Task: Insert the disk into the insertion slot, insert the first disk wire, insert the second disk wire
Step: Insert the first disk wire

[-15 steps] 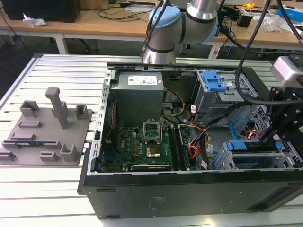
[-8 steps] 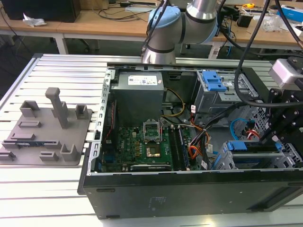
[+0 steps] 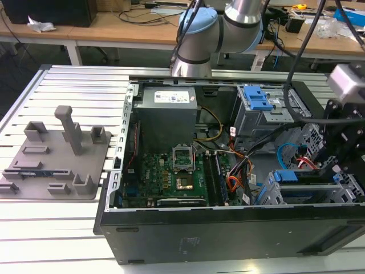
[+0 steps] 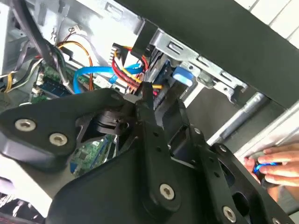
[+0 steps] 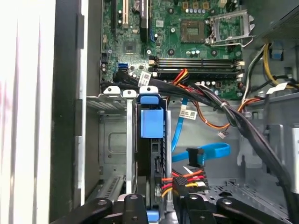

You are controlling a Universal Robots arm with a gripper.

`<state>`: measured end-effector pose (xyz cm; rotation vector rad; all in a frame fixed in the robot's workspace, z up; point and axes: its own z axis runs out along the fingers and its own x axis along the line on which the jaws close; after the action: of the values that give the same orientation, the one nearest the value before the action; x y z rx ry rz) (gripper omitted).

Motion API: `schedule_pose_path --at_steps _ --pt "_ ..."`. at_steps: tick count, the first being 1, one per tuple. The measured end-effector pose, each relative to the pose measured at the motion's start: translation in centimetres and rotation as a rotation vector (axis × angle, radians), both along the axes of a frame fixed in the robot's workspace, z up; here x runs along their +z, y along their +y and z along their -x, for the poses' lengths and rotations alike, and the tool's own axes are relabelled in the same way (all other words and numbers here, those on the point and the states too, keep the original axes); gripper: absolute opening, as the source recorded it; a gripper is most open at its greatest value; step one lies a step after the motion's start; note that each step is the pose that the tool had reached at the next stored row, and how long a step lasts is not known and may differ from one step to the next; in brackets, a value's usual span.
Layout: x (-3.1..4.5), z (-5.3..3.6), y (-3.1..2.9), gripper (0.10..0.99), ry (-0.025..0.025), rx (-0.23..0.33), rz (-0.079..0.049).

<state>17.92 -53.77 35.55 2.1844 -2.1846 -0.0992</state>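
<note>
Exterior view's right: claw (image 4: 145,91) looks to be opening at first disk wire (image 5: 183,179) plug, just beside near end of seated disk (image 5: 152,123).

disk (image 5: 152,122): bright blue carrier; first disk wire (image 5: 179,183): red, orange, black; second disk wire (image 5: 215,150): light blue; motherboard (image 5: 187,28): green.

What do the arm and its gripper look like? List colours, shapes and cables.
The arm is silver tube with rounded light-blue joint caps; black cables hang beside it. The gripper is matte black, built of flat linkage bars pinned with silver screws.
</note>
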Motion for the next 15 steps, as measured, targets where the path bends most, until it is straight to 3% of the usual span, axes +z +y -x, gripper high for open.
schedule_pose_path --at_steps 3,4,15 --pt "1.67 0.00 0.02 0.361 -0.0002 0.000 0.000" --pt "1.92 0.00 0.03 0.361 -0.0002 0.000 0.000" --pt "1.95 0.00 0.03 0.361 -0.0002 0.000 0.000"
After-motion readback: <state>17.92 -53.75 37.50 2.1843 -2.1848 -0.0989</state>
